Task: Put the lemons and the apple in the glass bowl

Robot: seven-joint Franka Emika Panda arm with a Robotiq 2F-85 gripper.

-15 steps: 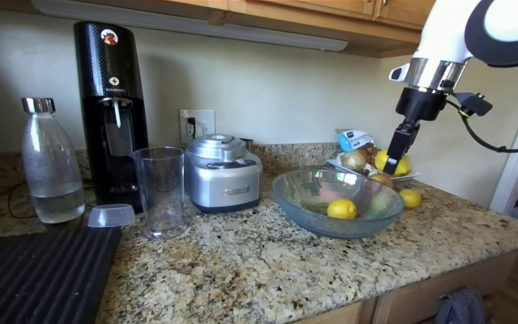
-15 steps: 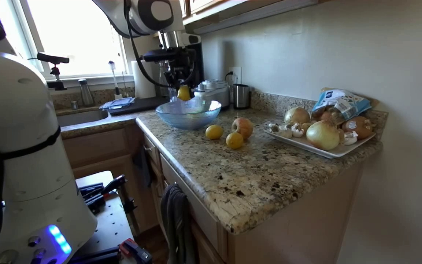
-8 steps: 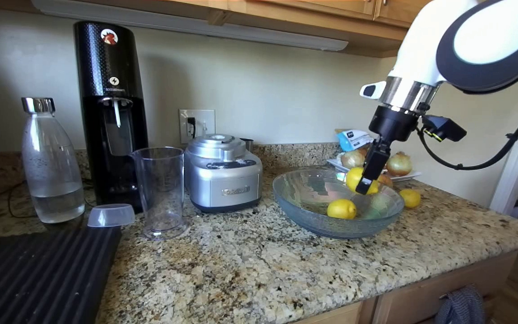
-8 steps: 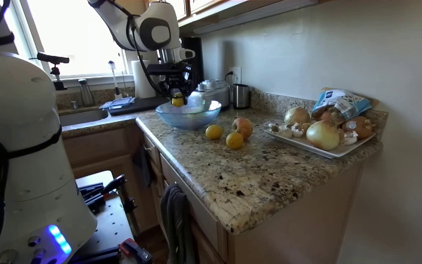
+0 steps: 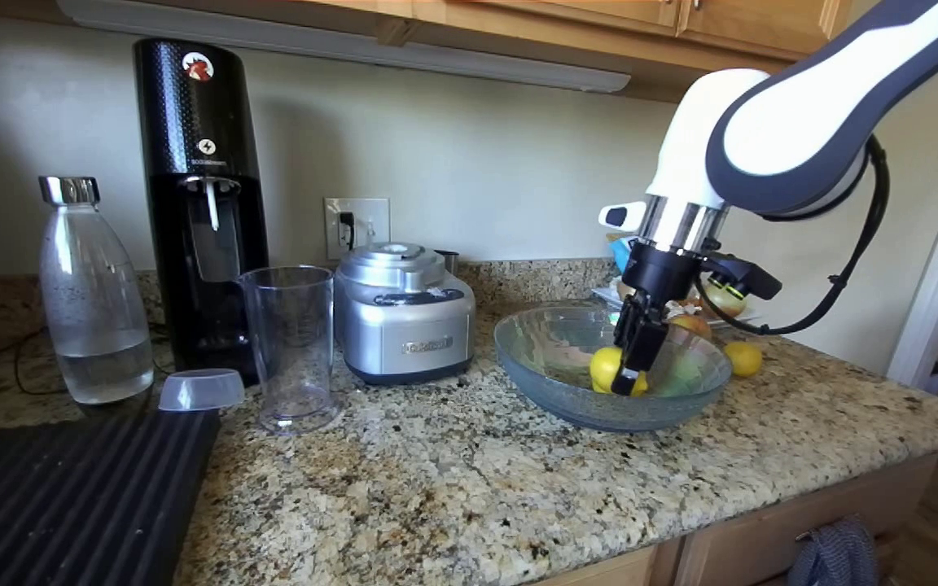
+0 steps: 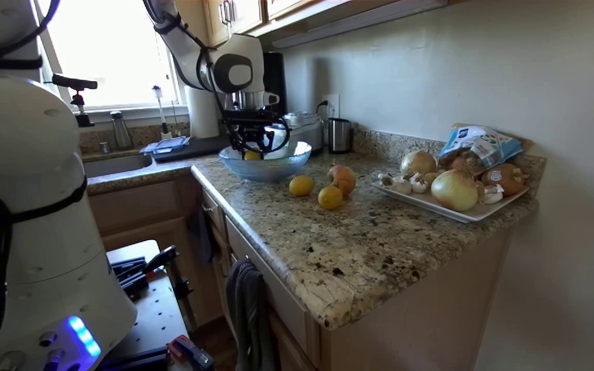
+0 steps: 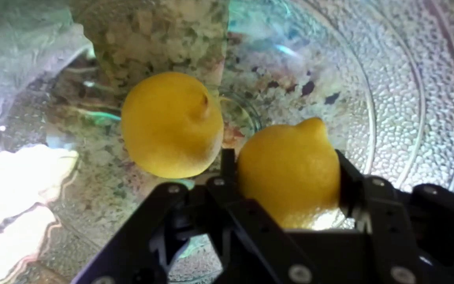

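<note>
Granite kitchen table (image 6: 379, 252): apple (image 6: 342, 179) and two loose lemons (image 6: 330, 197) sit near the glass bowl (image 5: 583, 411), with a plate (image 6: 475, 214) of onions (image 6: 454, 190) and garlic (image 6: 419, 183) over by the wall (image 6: 575, 129). Fingers (image 7: 349, 181) pinch a third lemon (image 7: 290, 173) from both sides, down inside the bowl; can't tell if it touches bottom. Fourth lemon (image 7: 172, 126) lies in the bowl just beside it, apart in the wrist view.

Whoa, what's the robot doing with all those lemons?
The robot's gripper is holding one lemon low inside the glass bowl and hasn't let go yet. Another lemon already lies in the bowl. Two more lemons and the apple sit outside it, on the granite counter.
</note>
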